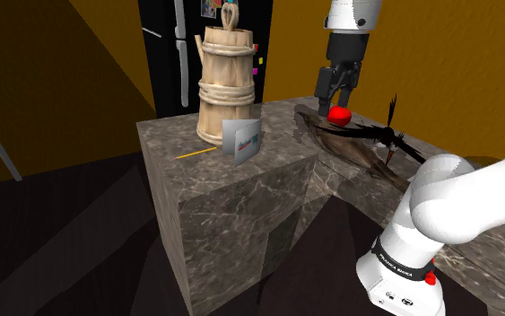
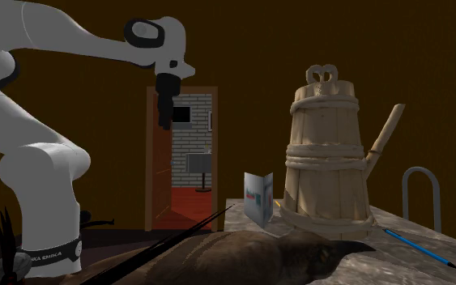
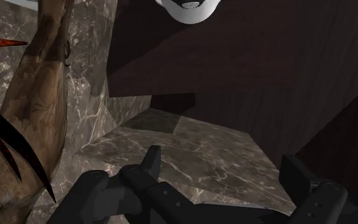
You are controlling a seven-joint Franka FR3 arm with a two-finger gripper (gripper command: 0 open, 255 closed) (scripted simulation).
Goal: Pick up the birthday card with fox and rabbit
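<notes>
End effector (image 1: 337, 92) aloft, jaws apart — birthday card (image 1: 245, 141) well away

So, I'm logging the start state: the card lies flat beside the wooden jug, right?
Not flat: the card stands upright, half open, beside the wooden jug, as the shoulder view shows.
</notes>
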